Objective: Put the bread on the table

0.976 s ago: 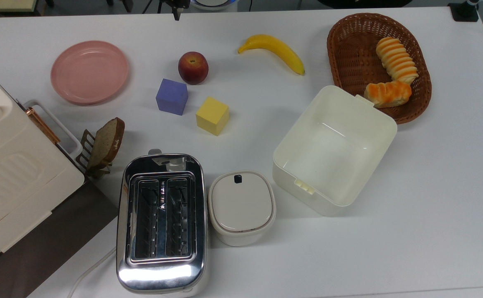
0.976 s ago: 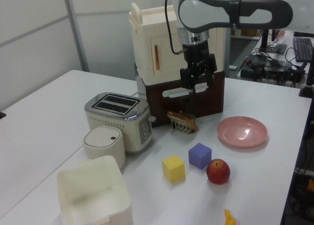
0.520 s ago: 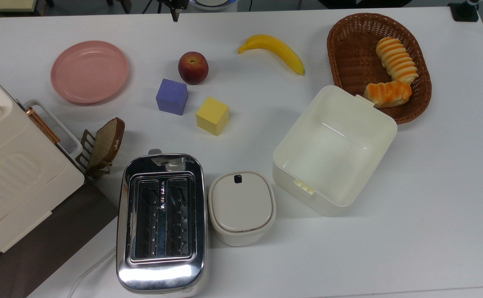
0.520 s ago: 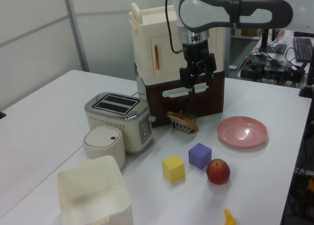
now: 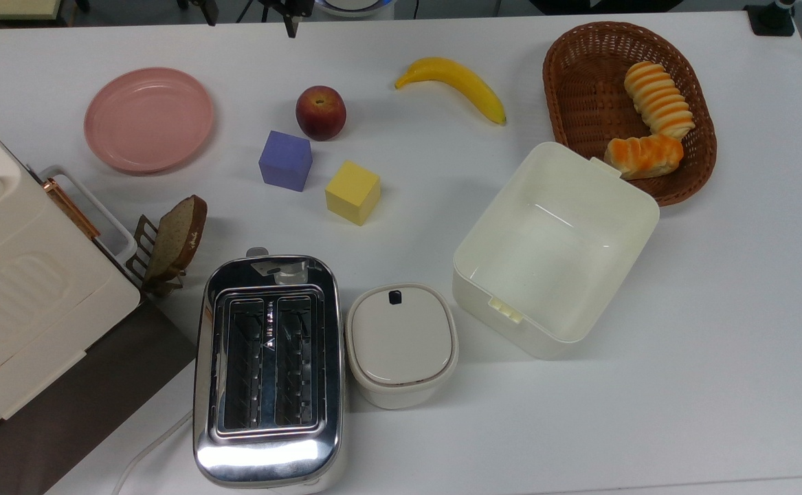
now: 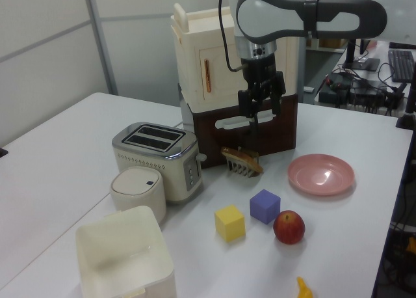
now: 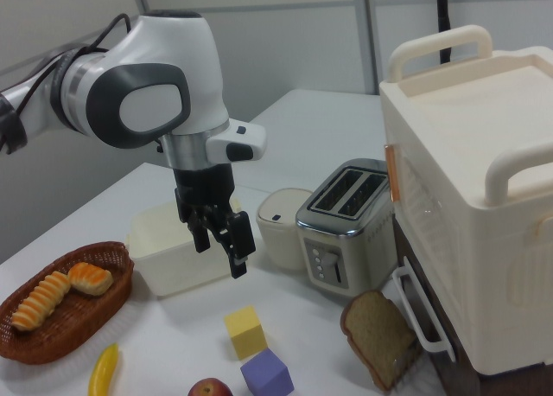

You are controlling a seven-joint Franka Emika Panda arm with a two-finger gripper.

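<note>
Two rolls: laid in the basket (image 5: 579,82); the bread (image 5: 644,157) is set at its near rim.
Gripper (image 7: 220,248): held high, fingers apart, nothing gripped.
Table (image 5: 717,330): bare beside the basket.

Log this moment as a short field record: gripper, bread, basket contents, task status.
gripper: open, empty, raised above the table
bread: stubby orange-topped roll lying in the wicker basket, at its end beside the open cream box
other basket content: longer ridged roll, touching the bread
task status: bread not yet grasped or moved
</note>
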